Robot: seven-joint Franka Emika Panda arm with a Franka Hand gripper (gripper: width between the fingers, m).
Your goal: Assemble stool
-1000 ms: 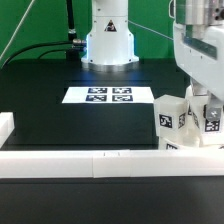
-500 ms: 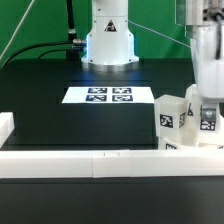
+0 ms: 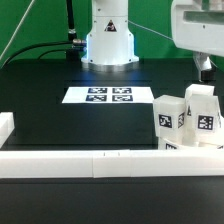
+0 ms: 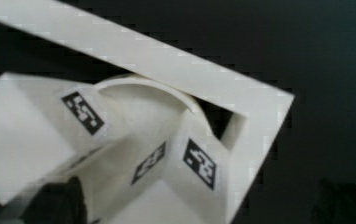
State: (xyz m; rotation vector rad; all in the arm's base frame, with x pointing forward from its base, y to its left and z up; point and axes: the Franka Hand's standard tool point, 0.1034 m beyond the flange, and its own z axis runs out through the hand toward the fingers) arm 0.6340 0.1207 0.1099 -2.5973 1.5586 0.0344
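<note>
The stool parts stand bunched in the corner at the exterior view's right: three upright white legs with tags, with the seat [image 3: 183, 145] low behind them. My gripper [image 3: 205, 68] hangs just above the right leg, apart from it. In the wrist view the gripper [image 4: 196, 205] is open and empty, with its dark fingers [image 4: 47, 200] wide apart. Below it are a tagged leg [image 4: 193, 160], another leg [image 4: 50, 115] and the seat's curved edge [image 4: 148, 92].
The white border rail [image 3: 90, 163] runs along the front, with a raised end [image 3: 6, 125] at the exterior view's left; its corner shows in the wrist view [image 4: 175, 60]. The marker board [image 3: 110, 96] lies mid-table. The arm's base [image 3: 108, 40] stands behind it.
My gripper has risen up off the right leg, which it surrounded a second ago. The leg stays standing in place.
</note>
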